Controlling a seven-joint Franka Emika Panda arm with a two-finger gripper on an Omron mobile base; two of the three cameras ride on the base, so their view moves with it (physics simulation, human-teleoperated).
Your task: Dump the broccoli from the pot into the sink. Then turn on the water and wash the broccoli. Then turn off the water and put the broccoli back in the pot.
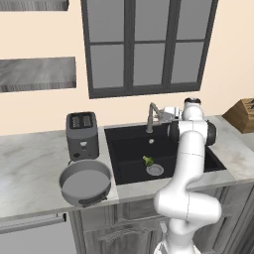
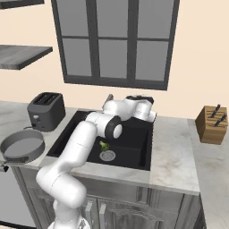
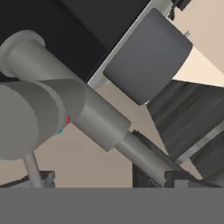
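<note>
The broccoli [image 1: 147,160] lies on the floor of the black sink [image 1: 124,144], next to the round silver drain [image 1: 155,170]; from the other side the broccoli [image 2: 104,145] shows right of the arm. The grey pot [image 1: 84,181] stands on the counter left of the sink, nothing showing inside it. My gripper [image 1: 161,115] is up at the back of the sink, against the grey faucet [image 1: 151,116]. In the hand view the gripper [image 3: 111,179] is open, its fingertips [image 3: 180,177] wide apart, with the faucet [image 3: 92,109] close ahead. I see no water at the spout.
A dark two-slot toaster [image 1: 82,134] stands on the counter behind the pot. A wooden knife block [image 2: 212,124] sits at the right end of the counter. A dark-framed window [image 1: 149,44] is behind the sink, with grey shelves [image 1: 37,73] on the left wall.
</note>
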